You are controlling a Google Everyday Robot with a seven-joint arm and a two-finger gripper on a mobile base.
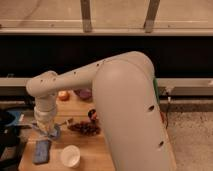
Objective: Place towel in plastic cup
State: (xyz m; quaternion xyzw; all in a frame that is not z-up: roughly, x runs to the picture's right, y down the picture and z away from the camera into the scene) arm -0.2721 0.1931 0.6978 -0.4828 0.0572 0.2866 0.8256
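Note:
My gripper point(46, 129) hangs from the white arm over the left part of the wooden table point(92, 155). It sits right at a small blue cup-like object point(55, 131), partly covering it. A blue folded towel point(41, 151) lies flat near the table's front left corner, just below the gripper. A white plastic cup point(70, 156) stands upright to the right of the towel, at the front edge. I cannot tell whether the gripper touches the blue object.
A dark red bunch point(85, 128) lies mid-table, with a dark can point(92, 114) behind it. A purple bowl point(83, 93) and an orange fruit point(63, 95) sit at the back. My bulky arm body point(130, 115) covers the table's right side.

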